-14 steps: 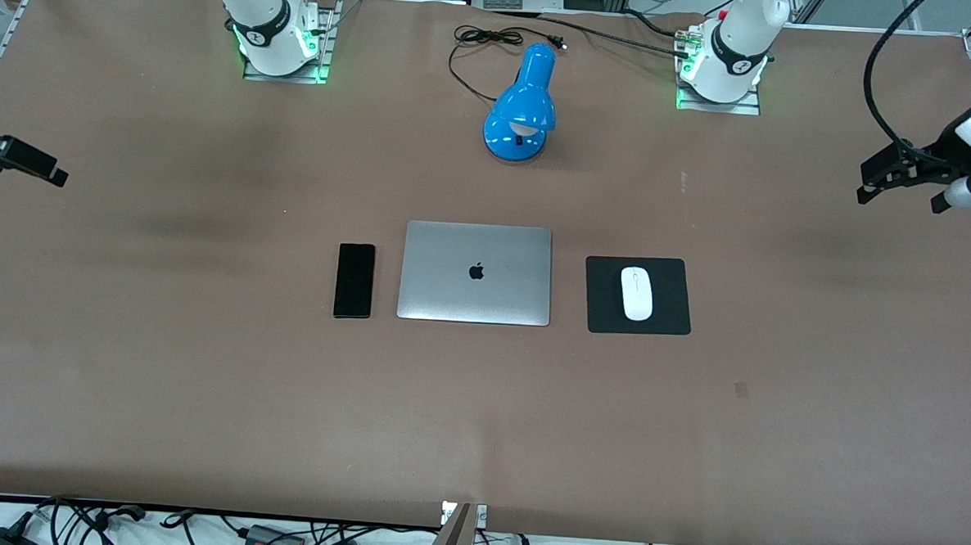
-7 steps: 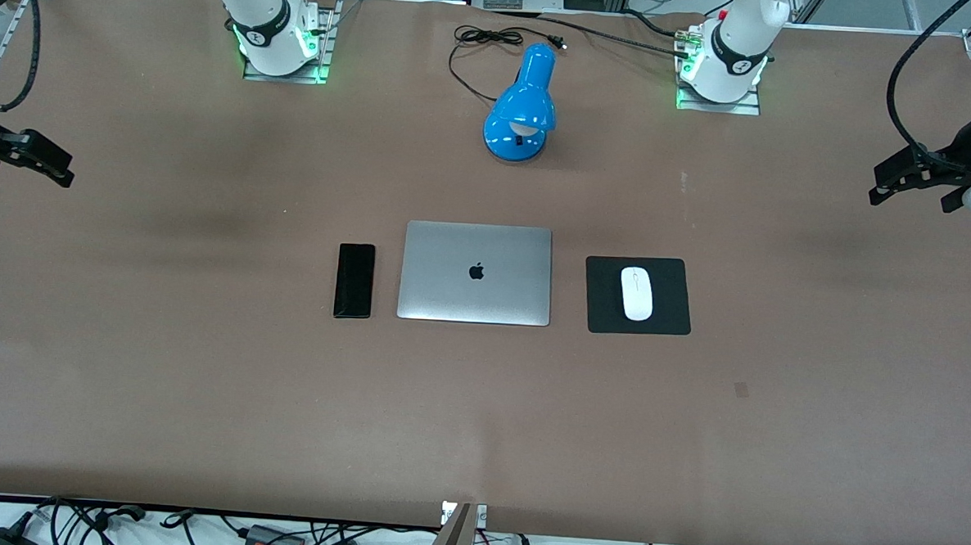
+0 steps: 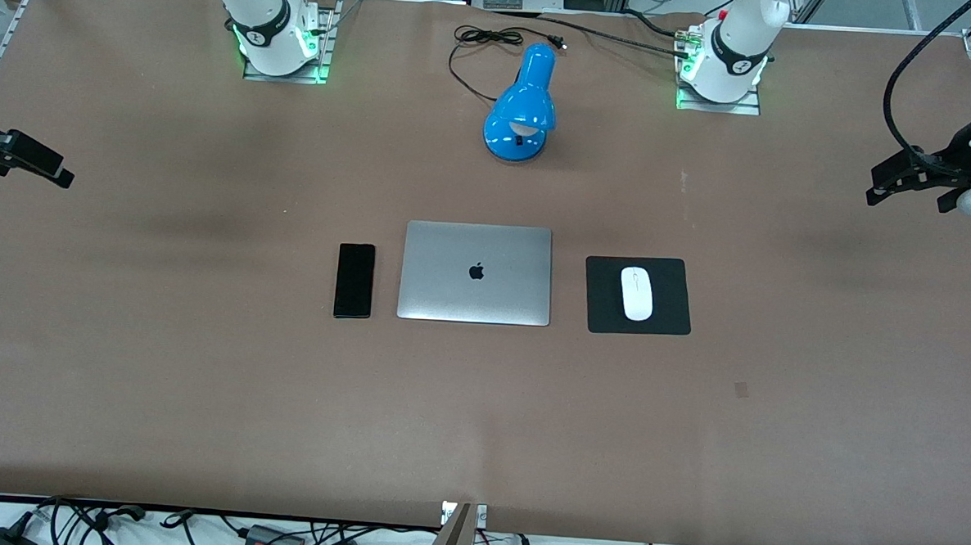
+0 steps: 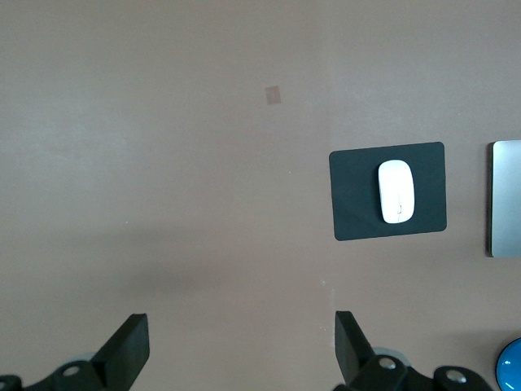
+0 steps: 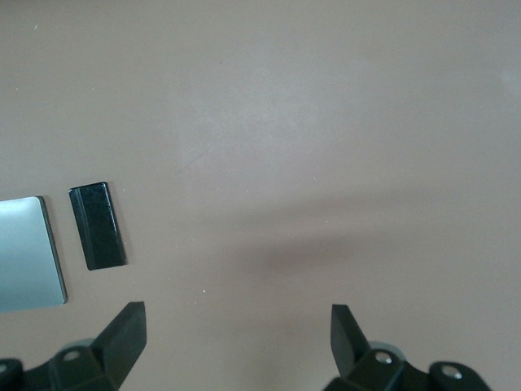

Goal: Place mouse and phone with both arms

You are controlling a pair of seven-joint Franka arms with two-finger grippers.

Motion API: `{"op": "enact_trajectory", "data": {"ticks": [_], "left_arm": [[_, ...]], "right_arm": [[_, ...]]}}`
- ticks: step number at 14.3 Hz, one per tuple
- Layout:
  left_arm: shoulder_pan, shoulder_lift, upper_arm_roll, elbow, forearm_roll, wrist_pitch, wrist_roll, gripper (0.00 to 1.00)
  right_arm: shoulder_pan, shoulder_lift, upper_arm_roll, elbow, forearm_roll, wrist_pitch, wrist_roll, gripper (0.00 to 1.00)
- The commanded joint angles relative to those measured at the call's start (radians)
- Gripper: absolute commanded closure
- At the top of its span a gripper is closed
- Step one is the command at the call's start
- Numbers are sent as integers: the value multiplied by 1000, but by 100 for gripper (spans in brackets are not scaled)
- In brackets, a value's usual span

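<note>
The white mouse [image 3: 637,293] lies on a square black mouse pad [image 3: 672,317] beside the closed silver laptop [image 3: 476,273], toward the left arm's end. The black phone [image 3: 355,281] lies flat on the table beside the laptop, toward the right arm's end. My left gripper [image 3: 876,194] is open and empty, high over the bare table at the left arm's end. My right gripper [image 3: 62,178] is open and empty, high over the bare table at the right arm's end. The left wrist view shows the mouse [image 4: 396,191] on the pad [image 4: 350,204]; the right wrist view shows the phone [image 5: 98,225].
A blue desk lamp [image 3: 523,108] with a black cord stands farther from the front camera than the laptop, between the two arm bases. The brown table [image 3: 202,391] spreads wide around the objects. Cables lie along the table's near edge.
Both grippers drifted slightly at the table's ends: the left one moved outward then settled, the right one shifted a little. Mouse, phone and laptop have not moved.
</note>
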Motion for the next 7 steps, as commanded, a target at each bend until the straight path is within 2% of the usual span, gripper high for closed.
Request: {"op": "enact_trajectory", "data": {"ticks": [1, 5, 7], "left_arm": [[-8, 5, 12, 11, -1, -14, 16, 0], [-8, 6, 12, 11, -1, -20, 15, 0], [-8, 6, 10, 11, -1, -26, 13, 0]], "right_arm": [[-6, 8, 5, 15, -21, 12, -49, 0], [-1, 2, 8, 15, -78, 3, -47, 0], [-7, 10, 8, 24, -76, 1, -56, 0]]}}
